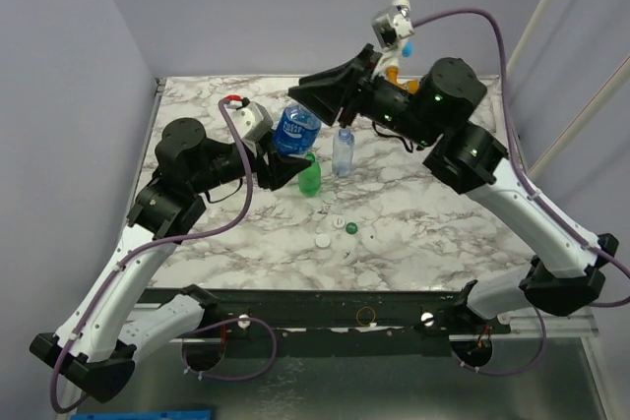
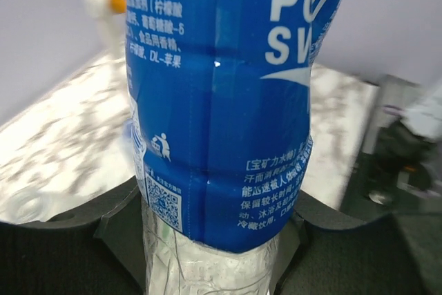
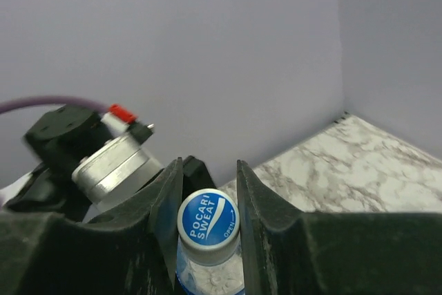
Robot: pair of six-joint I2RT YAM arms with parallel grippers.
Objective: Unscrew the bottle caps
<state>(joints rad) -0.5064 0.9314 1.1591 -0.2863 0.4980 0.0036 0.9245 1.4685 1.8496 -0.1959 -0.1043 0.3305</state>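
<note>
My left pincer (image 2: 214, 229) is clenched on the lower body of the blue-labelled bottle (image 2: 221, 101). It holds the bottle upright over the bench (image 1: 443, 243) so it cannot spin. My right pincer (image 3: 208, 195) grasps the blue cap (image 3: 207, 220) on both sides, placed to twist. The cap is not yet off.

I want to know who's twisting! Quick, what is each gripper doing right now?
Left gripper: closed on the Pocari Sweat bottle, holding its body.
Right gripper: closed on that bottle's blue-and-white cap.
</note>
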